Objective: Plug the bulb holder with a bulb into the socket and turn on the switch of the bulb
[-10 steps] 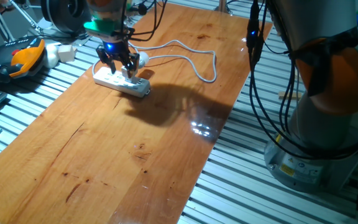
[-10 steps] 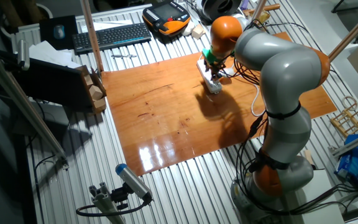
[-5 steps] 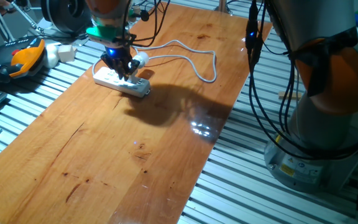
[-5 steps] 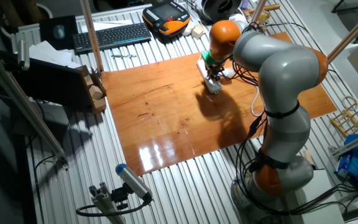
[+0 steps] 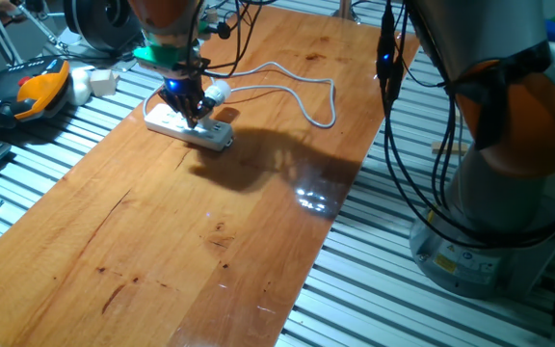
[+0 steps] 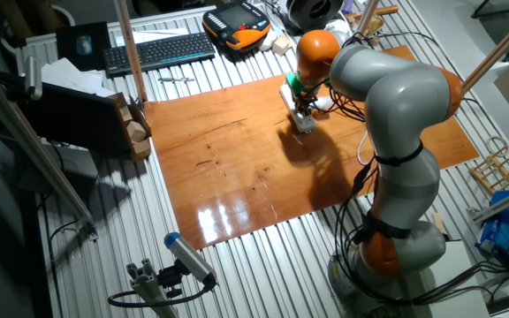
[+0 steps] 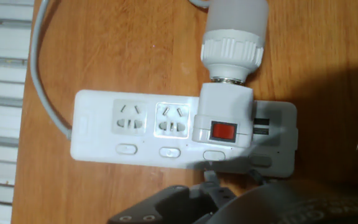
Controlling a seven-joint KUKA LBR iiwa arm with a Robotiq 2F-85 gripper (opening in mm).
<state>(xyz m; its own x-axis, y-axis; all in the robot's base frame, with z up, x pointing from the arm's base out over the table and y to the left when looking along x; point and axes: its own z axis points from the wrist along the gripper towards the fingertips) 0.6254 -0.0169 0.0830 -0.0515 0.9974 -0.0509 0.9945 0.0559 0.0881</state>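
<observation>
— so where's the bulb holder (image 7: pixel 224 112) sitting?

— plugged into the socket (image 7: pixel 135 134), at the third outlet along the strip in the hand view, with two empty outlets to its left. its red switch (image 7: pixel 224 131) faces the camera, and the bulb (image 7: pixel 236 28) sticks out sideways past the strip's far edge, lying over the wooden surface (image 5: pixel 200 241).

— and the pincer?

— in the first fixed view the pincer (image 5: pixel 187 108) points straight down onto the strip, right at the holder, its fingers drawn together into a narrow tip. in the hand view only dark finger bases show along the bottom edge, just below the strip's row of small buttons, and the tips aren't clear (so i can't tell whether anything is pinched between them, or whether a tip is actually touching the switch).

— where's the strip on the surface?

— toward the far left corner in the first fixed view. its white cable (image 5: pixel 306 96) loops off to the right across the wood. in the other fixed view the strip (image 6: pixel 297 110) lies under the arm's wrist, partly hidden by it.

— anything else around?

— off the wood, on the slatted metal bench, an orange and black pendant (image 5: pixel 37 89) lies to the left, and a keyboard (image 6: pixel 159 51) shows in the other fixed view.

— is the bulb lit?

— it looks plain white, no glow that i can make out.
</observation>
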